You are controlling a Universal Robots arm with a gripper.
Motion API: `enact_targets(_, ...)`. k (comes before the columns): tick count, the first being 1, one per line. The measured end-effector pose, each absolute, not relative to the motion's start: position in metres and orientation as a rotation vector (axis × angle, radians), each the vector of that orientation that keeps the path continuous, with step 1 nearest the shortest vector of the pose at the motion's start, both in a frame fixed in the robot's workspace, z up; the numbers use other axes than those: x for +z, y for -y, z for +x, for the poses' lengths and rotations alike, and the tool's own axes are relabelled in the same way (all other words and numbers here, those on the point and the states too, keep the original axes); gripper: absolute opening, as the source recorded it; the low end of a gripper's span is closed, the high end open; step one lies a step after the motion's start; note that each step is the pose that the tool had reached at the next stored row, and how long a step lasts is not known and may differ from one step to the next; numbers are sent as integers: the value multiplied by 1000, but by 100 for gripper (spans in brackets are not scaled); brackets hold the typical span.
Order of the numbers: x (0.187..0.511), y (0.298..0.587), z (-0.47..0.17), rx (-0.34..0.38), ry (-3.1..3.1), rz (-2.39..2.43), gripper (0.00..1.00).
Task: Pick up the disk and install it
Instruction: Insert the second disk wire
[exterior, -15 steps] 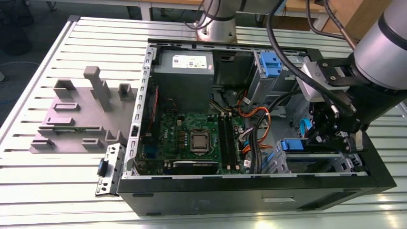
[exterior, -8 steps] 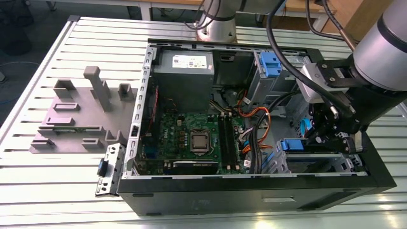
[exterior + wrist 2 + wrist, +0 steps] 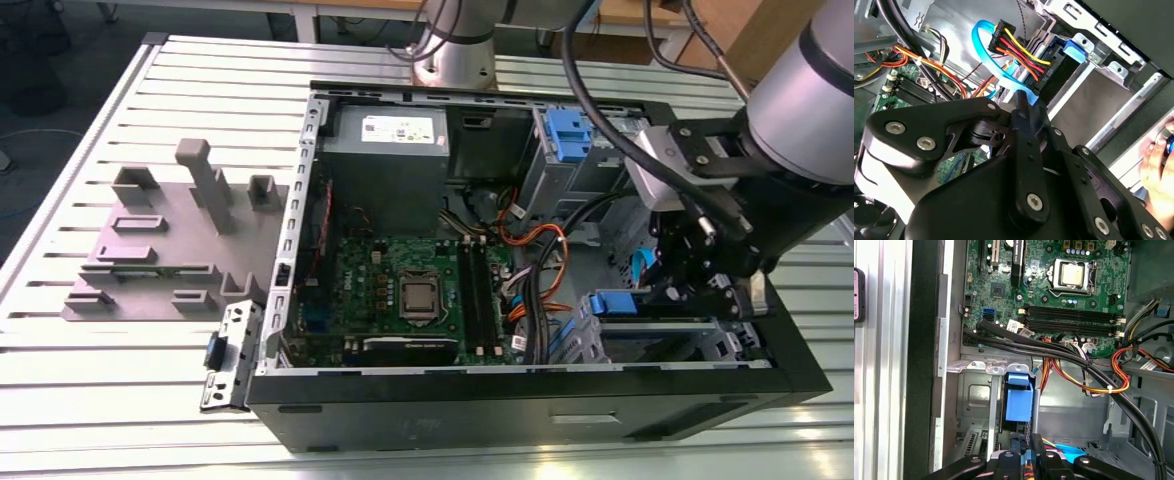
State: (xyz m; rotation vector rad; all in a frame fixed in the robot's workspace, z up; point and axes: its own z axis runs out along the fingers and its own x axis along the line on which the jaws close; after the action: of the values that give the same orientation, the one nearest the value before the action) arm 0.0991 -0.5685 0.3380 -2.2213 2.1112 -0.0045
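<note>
While the arm is reaching down into the open PC case (image 3: 534, 400) on the bench (image 3: 134, 400), the gripper (image 3: 694, 290) is sitting low at the drive cage (image 3: 667, 345), near the case front on the exterior view's right.

- Disk (image 3: 1018, 400): sitting in the cage bay, blue carrier handle (image 3: 627, 303) facing out; looks mostly seated, prob. so the handle stays reachable. How deep it is, can't tell.
- Fingers (image 3: 1021, 462): looking slightly apart, tips just short of the blue handle in the first wrist view; contact w/ disk unclear — maybe pushing rather than pinching.
- Cable bundle (image 3: 1014, 47), red/yellow/orange, is hanging right by the bay; blue SATA lead (image 3: 989, 55) is looping beside it.
- Motherboard (image 3: 1054, 290) lying flat in the case floor.
- Grey slotted holder (image 3: 160, 250) is standing on the bench well apart, w/ nothing in it.
- A person's hand (image 3: 1156, 155) is showing at the edge of the second wrist view.
</note>
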Motion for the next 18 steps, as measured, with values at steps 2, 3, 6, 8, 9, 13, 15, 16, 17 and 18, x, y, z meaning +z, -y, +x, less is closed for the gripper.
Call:
enact_targets(2, 343, 568, 99, -4, -2112, -2222, 23)
enact_targets(3, 346, 568, 99, -3, -2112, -2222, 23)
enact_targets(6, 350, 568, 99, -1, -2113, -2223, 23)
enact_targets(8, 350, 568, 99, -1, -2113, -2223, 22)
enact_targets(9, 350, 568, 99, -1, -2113, -2223, 15)
enact_targets(13, 350, 568, 99, -1, -2113, -2223, 11)
enact_targets(15, 350, 568, 99, -1, -2113, -2223, 11)
enact_targets(16, 350, 568, 99, -1, -2113, -2223, 11)
enact_targets(17, 351, 568, 99, -1, -2113, -2223, 11)
enact_targets(18, 351, 568, 99, -1, -2113, -2223, 11)
